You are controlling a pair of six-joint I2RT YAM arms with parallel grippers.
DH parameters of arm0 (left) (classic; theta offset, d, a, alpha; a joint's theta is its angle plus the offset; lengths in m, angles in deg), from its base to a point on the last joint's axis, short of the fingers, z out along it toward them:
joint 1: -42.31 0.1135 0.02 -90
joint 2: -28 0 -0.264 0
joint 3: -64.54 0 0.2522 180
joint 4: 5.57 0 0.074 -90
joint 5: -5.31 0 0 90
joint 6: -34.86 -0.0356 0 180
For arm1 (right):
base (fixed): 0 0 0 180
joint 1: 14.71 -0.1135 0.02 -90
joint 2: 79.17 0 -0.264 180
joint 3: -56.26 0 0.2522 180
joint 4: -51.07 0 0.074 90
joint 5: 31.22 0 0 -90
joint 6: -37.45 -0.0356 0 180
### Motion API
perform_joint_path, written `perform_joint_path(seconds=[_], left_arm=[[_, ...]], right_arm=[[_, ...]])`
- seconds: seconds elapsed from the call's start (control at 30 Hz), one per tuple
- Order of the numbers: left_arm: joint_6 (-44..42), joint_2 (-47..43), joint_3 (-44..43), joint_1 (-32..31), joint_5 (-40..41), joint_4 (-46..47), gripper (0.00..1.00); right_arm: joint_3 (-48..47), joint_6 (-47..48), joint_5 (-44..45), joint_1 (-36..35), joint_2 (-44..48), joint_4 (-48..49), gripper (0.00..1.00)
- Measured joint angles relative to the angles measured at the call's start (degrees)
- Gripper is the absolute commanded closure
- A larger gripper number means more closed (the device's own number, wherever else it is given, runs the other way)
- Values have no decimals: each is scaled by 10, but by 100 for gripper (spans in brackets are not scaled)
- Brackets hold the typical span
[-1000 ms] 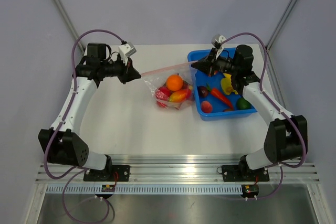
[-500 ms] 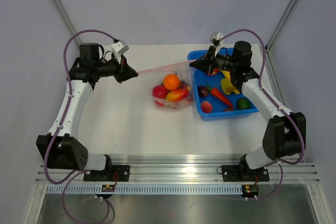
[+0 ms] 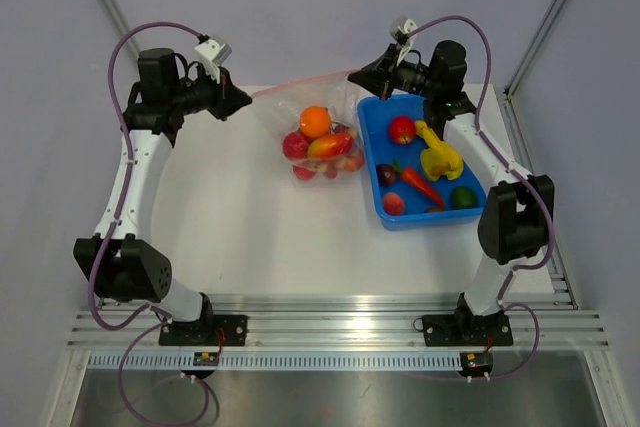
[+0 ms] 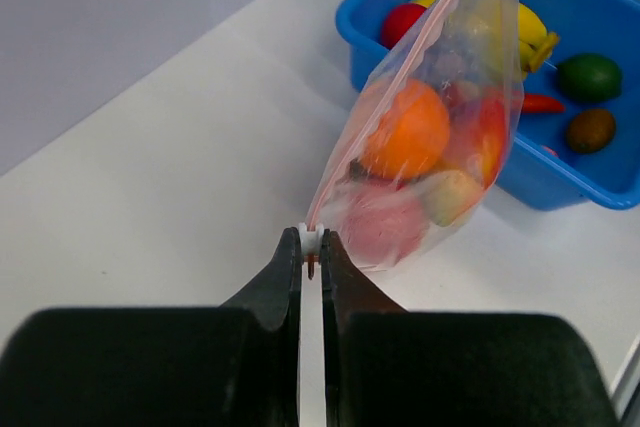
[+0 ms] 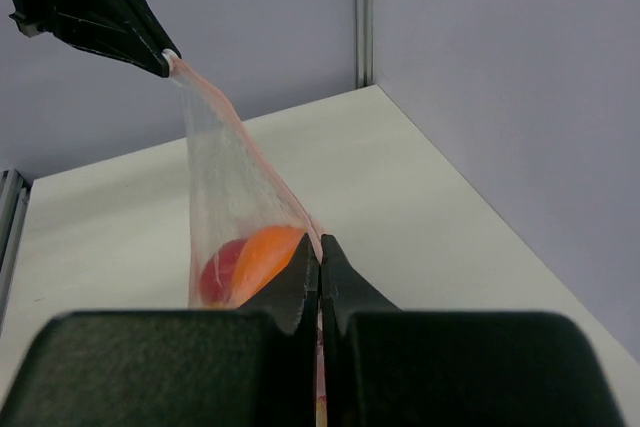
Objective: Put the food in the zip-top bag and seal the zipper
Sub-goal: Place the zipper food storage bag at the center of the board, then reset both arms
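The zip-top bag hangs stretched between my two grippers, holding an orange and red and yellow toy food. Its pink zipper runs taut along the top. My left gripper is shut on the zipper's left end, where a small white slider shows in the left wrist view. My right gripper is shut on the zipper's right end. The bag sags below the strip. I cannot tell whether its bottom touches the table.
A blue tray at the right holds a red apple, a yellow banana, a carrot, a green fruit and other pieces. It also shows in the left wrist view. Grey walls stand behind.
Both grippers have risen and moved toward the back, pulling the zipper taut. The bag with its food has come up with them and shifted back.
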Motion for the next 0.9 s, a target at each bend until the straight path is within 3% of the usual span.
perform_joint_path(seconds=[0.13,0.2,0.23,0.27,0.3,0.37,0.4,0.43,0.6,0.63,0.67,0.8,0.9], left_arm=[[14,9,-18,6,10,19,100],[16,5,-10,13,7,29,100],[16,-2,5,19,4,34,100],[15,-15,25,25,0,37,90],[14,-29,50,29,-7,38,48],[10,-73,115,37,-19,35,7],[11,-98,147,37,-21,33,1],[17,-125,176,37,-21,32,1],[32,-217,222,35,3,26,1],[40,-229,220,35,13,28,1],[50,-238,216,35,22,28,1],[107,-251,194,35,68,30,1],[160,-251,187,35,97,28,1]], right_arm=[[-38,-20,-2,-6,-33,18,96],[-39,-13,-8,-13,-34,7,87],[-36,-4,-11,-18,-34,-2,76],[-25,7,-12,-26,-28,-10,64],[-7,17,-17,-35,-20,-22,44],[54,40,-19,-56,10,-36,38],[93,54,-21,-69,31,-53,33],[132,63,-18,-84,53,-64,28],[264,97,36,-121,163,-127,25],[272,101,63,-119,186,-138,17],[275,103,96,-116,207,-151,1],[266,80,262,-113,294,-201,0],[207,33,391,-113,314,-281,0]])
